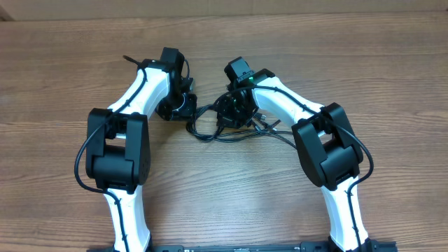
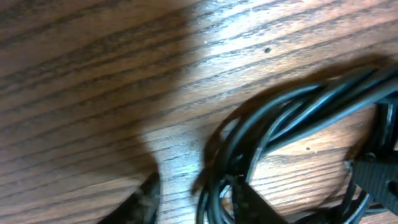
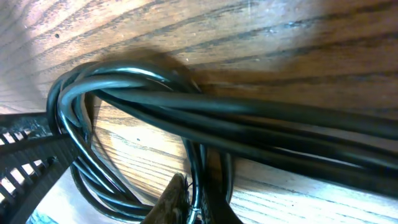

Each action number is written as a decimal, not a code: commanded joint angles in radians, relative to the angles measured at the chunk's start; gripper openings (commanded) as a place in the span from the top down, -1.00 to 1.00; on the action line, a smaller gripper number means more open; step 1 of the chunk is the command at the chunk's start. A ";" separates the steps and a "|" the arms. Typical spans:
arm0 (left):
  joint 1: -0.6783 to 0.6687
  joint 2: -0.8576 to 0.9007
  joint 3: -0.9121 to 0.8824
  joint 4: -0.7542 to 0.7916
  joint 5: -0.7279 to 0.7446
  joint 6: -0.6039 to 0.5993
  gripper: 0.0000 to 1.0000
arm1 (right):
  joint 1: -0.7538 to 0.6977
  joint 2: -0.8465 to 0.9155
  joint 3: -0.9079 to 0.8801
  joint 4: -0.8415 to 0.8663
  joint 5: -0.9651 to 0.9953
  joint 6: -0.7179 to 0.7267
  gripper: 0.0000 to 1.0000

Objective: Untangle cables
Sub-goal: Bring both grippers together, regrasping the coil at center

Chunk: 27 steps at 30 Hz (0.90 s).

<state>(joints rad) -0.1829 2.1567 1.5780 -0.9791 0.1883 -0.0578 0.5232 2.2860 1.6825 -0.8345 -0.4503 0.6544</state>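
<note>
Wood-grain tabletop [image 1: 224, 42] carries the cables [image 3: 249, 124], bunched between the arms. Here the right pincer [image 1: 236, 110] is clamped on the bundle, while the left pincer [image 1: 176, 105] stands part-open astride a loop. The cords look light, limp and slick, so I'd grip a single outer strand.

Glossy black cables [image 3: 249, 124], smooth wood-grain table [image 2: 93, 62], possibly laminate

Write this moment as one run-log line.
cables: tangled bundle on table | left gripper: at a loop, grip unclear | right gripper: shut on cables | status: not untangled
</note>
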 commanded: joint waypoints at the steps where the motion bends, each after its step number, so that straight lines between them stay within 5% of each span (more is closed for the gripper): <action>1: -0.009 0.014 0.009 0.001 0.068 -0.001 0.37 | 0.022 0.050 -0.043 0.014 0.094 0.004 0.83; 8: -0.009 0.014 0.009 0.000 0.168 0.063 0.28 | 0.022 0.050 -0.043 0.014 0.094 0.003 0.82; 17: -0.006 0.014 0.009 -0.005 0.229 0.074 0.44 | 0.023 0.050 -0.043 0.014 0.094 0.003 0.81; 20: -0.005 0.013 0.011 -0.012 0.231 0.074 0.63 | 0.023 0.050 -0.043 0.014 0.094 0.003 0.81; 27: 0.005 -0.018 0.035 -0.051 0.228 0.074 0.56 | 0.023 0.050 -0.043 0.011 0.095 0.000 0.75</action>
<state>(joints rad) -0.1741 2.1567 1.5883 -1.0294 0.3305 0.0002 0.5255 2.2860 1.6821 -0.8280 -0.4480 0.6544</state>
